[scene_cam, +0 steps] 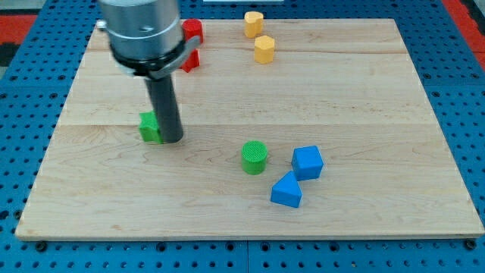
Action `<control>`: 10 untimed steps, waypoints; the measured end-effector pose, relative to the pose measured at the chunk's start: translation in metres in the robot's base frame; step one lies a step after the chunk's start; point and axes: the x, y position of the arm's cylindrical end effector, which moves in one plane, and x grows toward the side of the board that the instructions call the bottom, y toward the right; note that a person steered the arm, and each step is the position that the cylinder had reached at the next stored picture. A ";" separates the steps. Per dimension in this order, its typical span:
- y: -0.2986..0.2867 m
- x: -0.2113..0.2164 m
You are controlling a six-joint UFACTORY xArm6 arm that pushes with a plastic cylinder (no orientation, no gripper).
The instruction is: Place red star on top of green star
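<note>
Red star-shaped block (189, 61), partly hidden at eleven o'clock on the wooden board (364, 98), is not yet pushed, since nothing is held by my tip (173, 139), moving touching the green star block (150, 127), so repositioning behind red is judged next.

surface: pale wooden board (364, 91) | surround: blue pegboard (30, 83), rows of holes | light: even

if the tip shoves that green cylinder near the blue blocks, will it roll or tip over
The green cylinder stands on its flat end, so it will probably slide, not roll. It looks squat, so tipping seems unlikely. Pushed toward the view's right, it would likely bump the blue cube.
</note>
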 end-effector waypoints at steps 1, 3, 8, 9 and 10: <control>-0.033 -0.035; -0.009 -0.057; -0.065 -0.159; -0.064 -0.143; 0.002 -0.144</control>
